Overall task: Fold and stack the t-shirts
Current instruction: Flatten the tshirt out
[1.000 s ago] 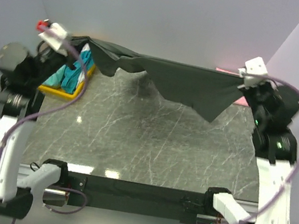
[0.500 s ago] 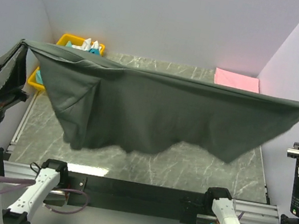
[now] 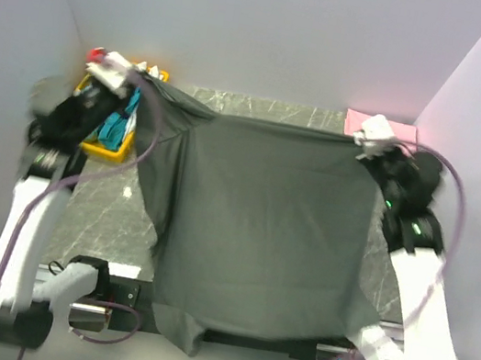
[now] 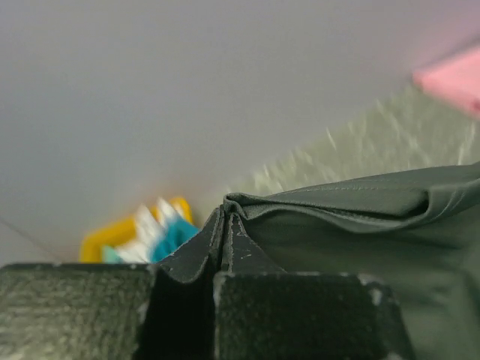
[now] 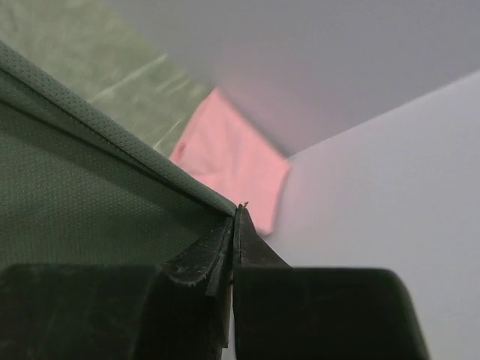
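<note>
Soft, even light fills the top view, with small white glare spots on the desk (image 3: 105, 207). The left arm (image 3: 24, 217) and right arm (image 3: 420, 296) smear with motion blur. Both wrist views' backgrounds are out of focus.

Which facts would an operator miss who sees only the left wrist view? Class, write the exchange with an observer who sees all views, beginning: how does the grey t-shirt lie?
Operator: How does the grey t-shirt lie?
Observer: It is spread out over the table, with its near hem past the near edge.
Operator: Is its other far corner held?
Observer: Yes, the right gripper has its jaws shut on that corner.
Operator: What is the pink blur?
Observer: A pink t-shirt, lying flat at the table's far right corner.
</note>
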`<act>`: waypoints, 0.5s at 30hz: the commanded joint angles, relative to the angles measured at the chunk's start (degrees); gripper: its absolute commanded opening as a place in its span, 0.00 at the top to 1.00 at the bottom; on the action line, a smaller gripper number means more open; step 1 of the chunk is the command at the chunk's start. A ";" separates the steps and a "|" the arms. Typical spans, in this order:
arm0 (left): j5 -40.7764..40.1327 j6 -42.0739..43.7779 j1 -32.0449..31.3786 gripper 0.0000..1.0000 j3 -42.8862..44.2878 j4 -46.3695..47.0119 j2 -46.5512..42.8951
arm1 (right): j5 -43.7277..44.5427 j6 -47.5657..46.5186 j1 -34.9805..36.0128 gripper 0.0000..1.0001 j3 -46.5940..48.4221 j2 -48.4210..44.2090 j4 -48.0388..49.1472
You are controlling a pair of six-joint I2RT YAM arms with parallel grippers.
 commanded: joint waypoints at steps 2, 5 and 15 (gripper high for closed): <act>2.33 2.89 0.22 0.99 -3.24 2.98 10.31 | -3.21 -0.64 -0.44 1.00 -4.52 9.06 10.90; 2.15 2.63 0.22 0.99 -3.77 5.96 19.89 | -4.62 -0.38 -0.53 1.00 -5.41 18.98 15.92; -0.83 0.17 -0.39 0.99 14.39 7.12 52.15 | 0.39 2.52 -0.44 1.00 9.34 52.21 24.01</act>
